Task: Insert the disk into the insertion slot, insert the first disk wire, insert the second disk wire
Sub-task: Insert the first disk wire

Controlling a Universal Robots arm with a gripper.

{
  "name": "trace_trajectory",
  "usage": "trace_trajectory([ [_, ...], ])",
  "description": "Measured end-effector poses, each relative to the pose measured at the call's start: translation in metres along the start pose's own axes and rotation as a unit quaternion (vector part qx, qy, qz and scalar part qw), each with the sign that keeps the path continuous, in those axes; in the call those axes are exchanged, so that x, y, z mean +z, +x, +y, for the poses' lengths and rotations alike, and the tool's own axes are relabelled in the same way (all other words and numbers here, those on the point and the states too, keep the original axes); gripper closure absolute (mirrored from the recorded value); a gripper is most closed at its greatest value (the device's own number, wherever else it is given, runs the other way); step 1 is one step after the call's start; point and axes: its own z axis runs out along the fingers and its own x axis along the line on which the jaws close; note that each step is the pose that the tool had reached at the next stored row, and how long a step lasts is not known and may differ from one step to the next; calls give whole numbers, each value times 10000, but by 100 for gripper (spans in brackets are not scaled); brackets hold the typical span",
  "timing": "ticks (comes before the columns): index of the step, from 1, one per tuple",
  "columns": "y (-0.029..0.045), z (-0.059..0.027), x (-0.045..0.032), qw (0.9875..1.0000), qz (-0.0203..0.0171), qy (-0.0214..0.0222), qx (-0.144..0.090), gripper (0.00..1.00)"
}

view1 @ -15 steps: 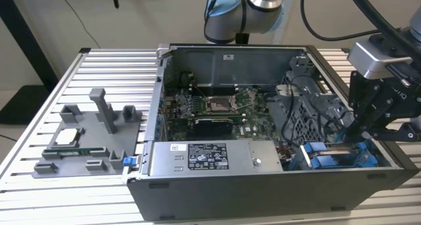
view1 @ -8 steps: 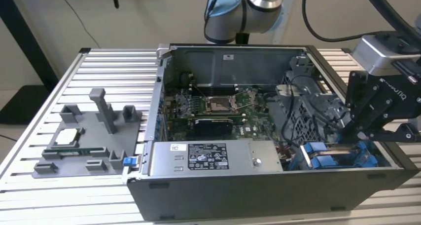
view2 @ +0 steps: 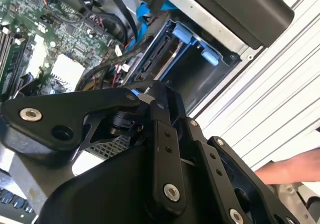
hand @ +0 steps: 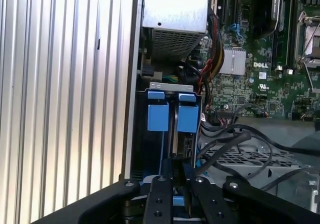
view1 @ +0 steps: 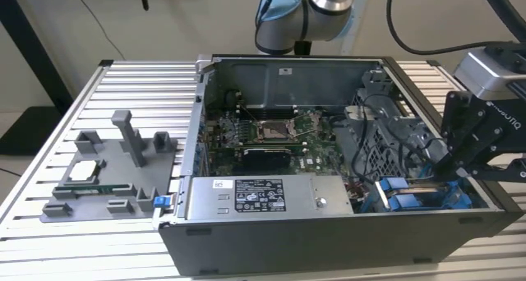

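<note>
Disk: apparently in insertion slot, at 4 o'clock in exterior view.
Claw: closed together, contents unclear.
Advice: press straight, avoid wires.

The arm holds its black end effector pointing downward at the exterior view's right.

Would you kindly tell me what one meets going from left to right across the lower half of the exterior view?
grey parts holder on the slatted table → silver power supply with its white label → insertion slot with blue fittings → black gripper
</note>
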Motion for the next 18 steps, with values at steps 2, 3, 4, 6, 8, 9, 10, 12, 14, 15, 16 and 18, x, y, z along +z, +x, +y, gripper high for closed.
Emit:
trace_trajectory([
  [2,29,-14,2,10000,-14,-3,0,100],
  [3,44,-20,4,10000,-20,-4,0,100],
  [4,59,-26,5,10000,-27,-6,0,100],
  [6,89,-36,9,10000,-39,-10,0,100],
  [8,124,-43,12,10000,-50,-13,1,100],
  [9,140,-45,14,10000,-55,-15,2,100],
  [10,158,-47,16,10000,-60,-17,3,100],
  [12,192,-51,20,10000,-69,-20,5,100],
  [14,223,-57,24,10000,-78,-24,7,100],
  [15,235,-59,25,10000,-82,-24,8,100],
  [16,245,-61,27,10000,-86,-26,9,100],
  [18,255,-64,28,10000,-89,-26,11,100],
])
